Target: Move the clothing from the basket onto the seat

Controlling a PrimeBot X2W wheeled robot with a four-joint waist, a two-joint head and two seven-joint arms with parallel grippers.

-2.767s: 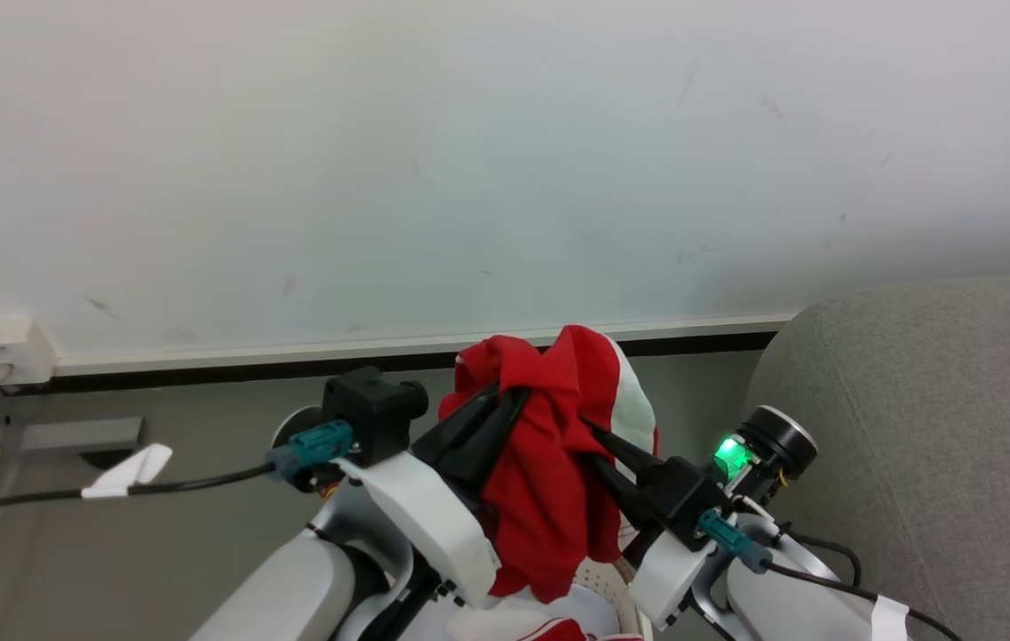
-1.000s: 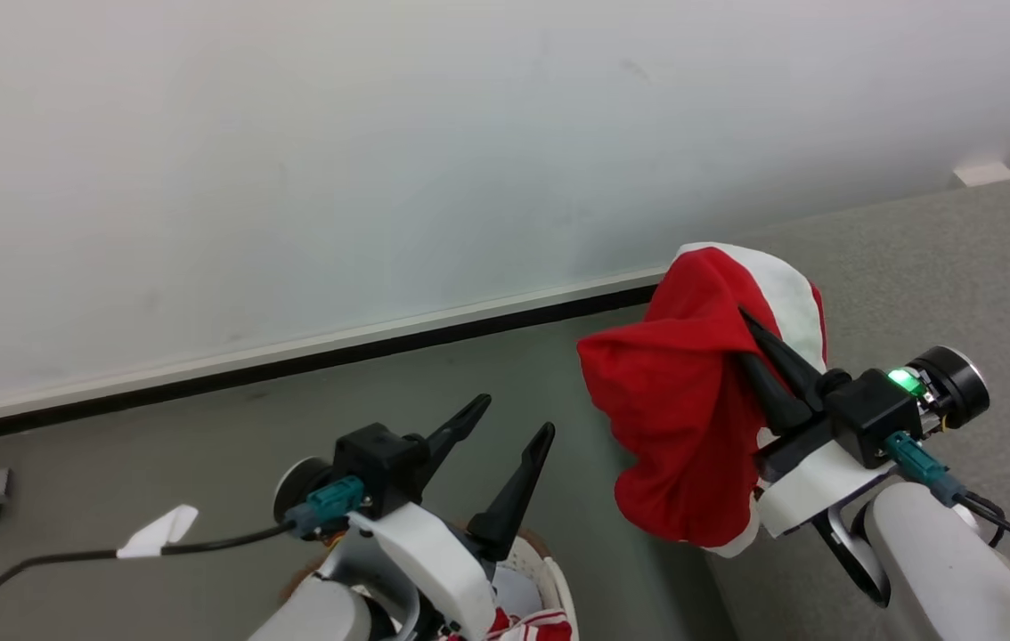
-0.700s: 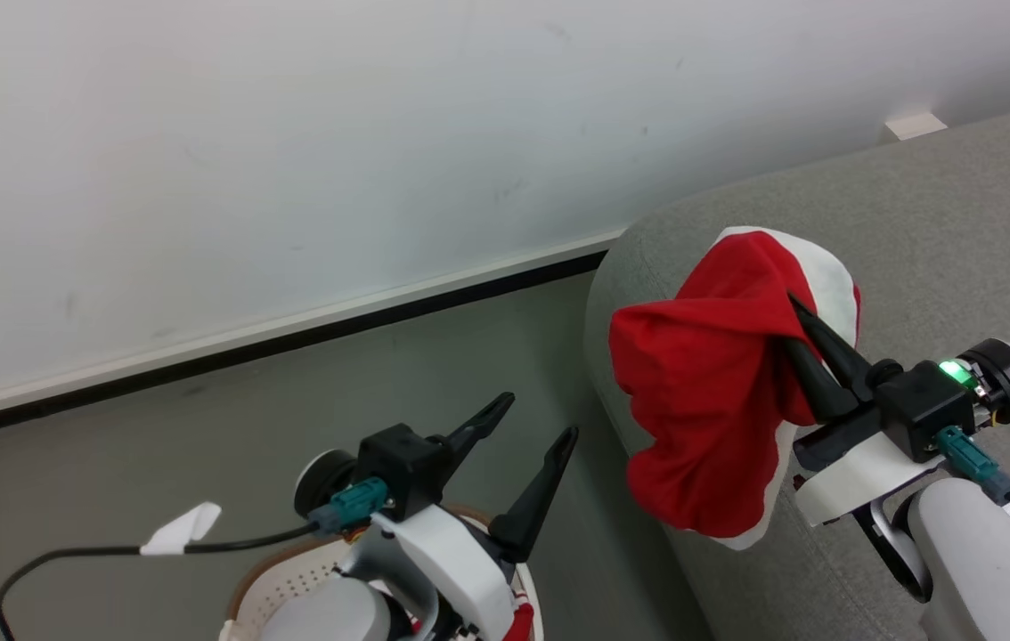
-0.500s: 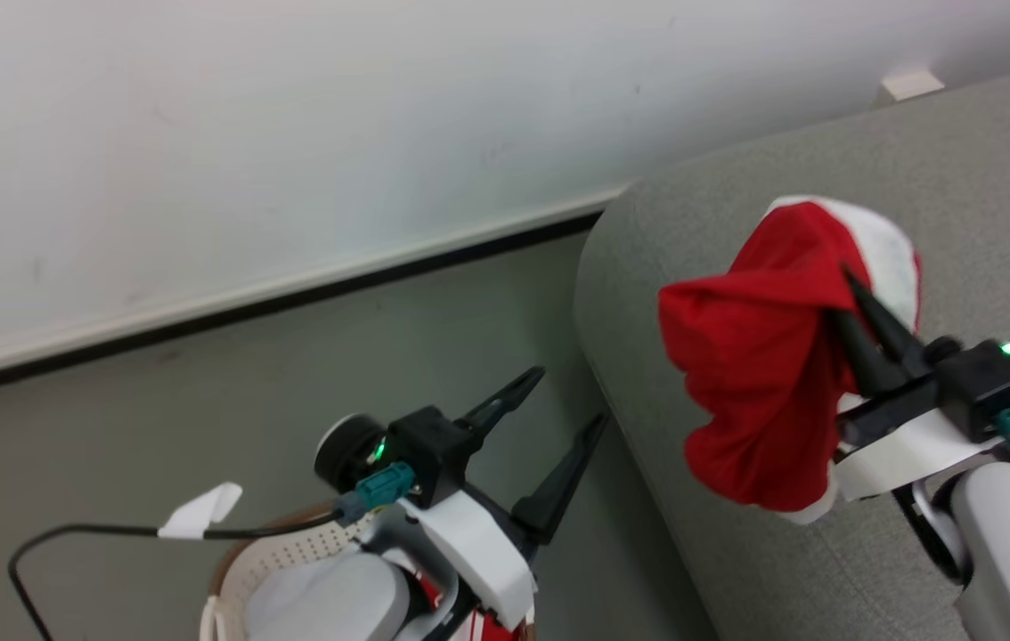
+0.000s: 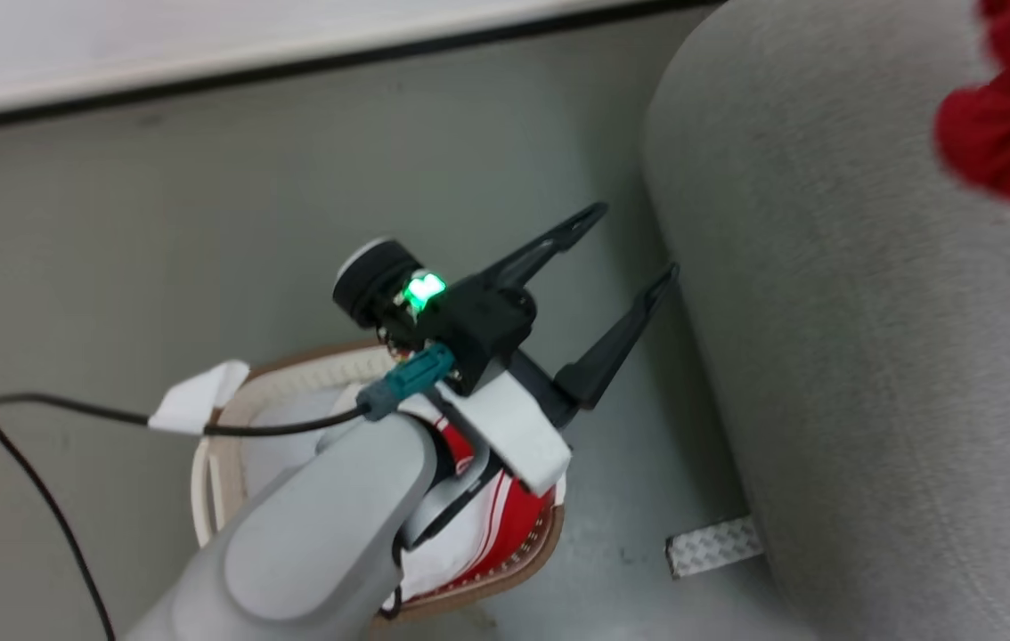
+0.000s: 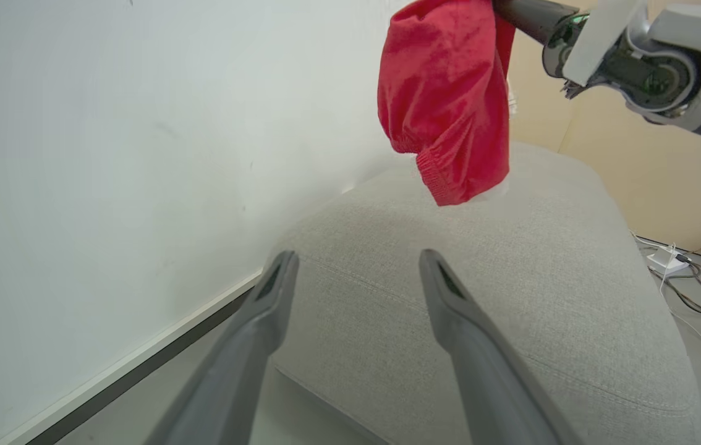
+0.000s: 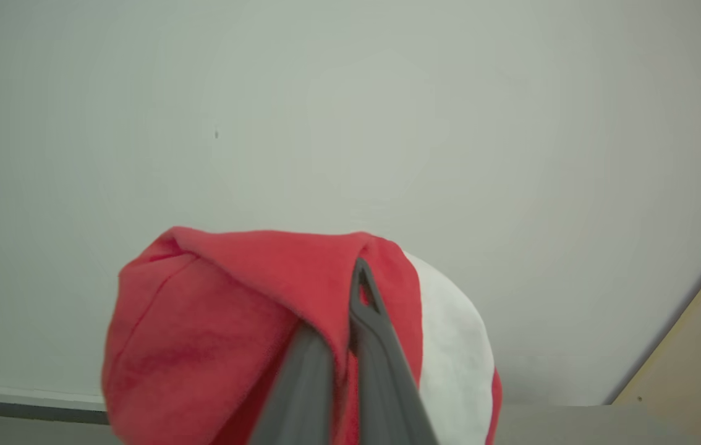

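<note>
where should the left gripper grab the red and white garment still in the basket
Grip a raised fold of the red and white garment near the basket's right side, where the striped fabric is exposed. Come straight down from above: the basket's walls block a sideways approach, and the left gripper, open and empty, would probably have to pull back over the basket first.

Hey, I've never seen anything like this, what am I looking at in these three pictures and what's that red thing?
It is a two-armed robot photographed by its own cameras. One picture looks down from its head; the other two look along each hand's fingers. The left hand is open and empty, above a basket on the floor that has more red and white clothing in it. The red thing is a garment pinched in the shut right hand. In the left wrist picture it hangs in the air above a grey sofa, not yet laid down.
</note>
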